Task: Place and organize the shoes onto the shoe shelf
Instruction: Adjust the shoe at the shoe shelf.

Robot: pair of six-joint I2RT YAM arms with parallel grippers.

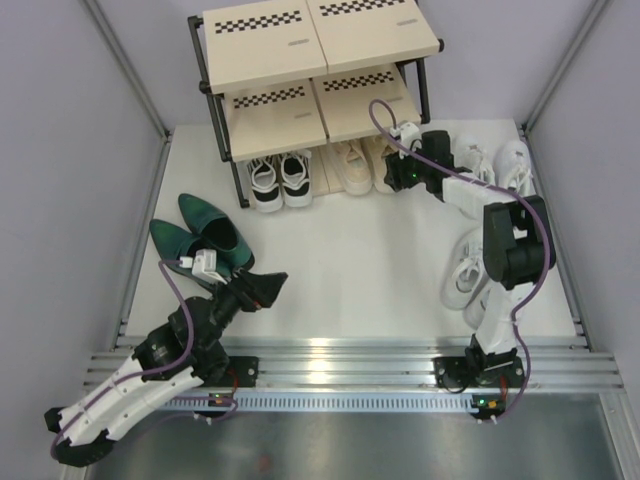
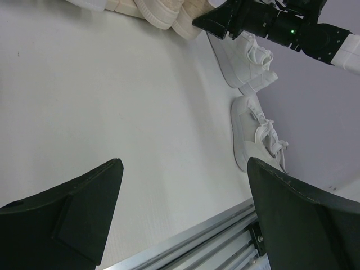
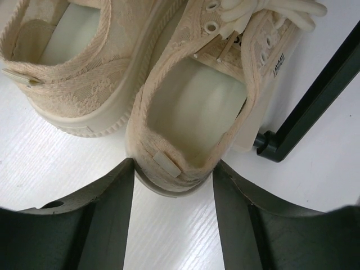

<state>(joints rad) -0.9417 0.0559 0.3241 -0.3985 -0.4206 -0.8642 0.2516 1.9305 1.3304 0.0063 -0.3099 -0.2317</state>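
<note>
Right gripper (image 3: 174,169) straddles the heel of the beige sneaker (image 3: 191,107) right in front of it, snug on both sides, can't tell if it's squeezing yet. Looks light with a soft fabric collar, so I'd pinch low near the firmer sole.

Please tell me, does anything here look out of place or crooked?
Nothing looks damaged or spilled. The green heeled shoes lie slanted on the table, off the shoe shelf; the far white sneakers and the near white sneakers sit unaligned at right.
</note>
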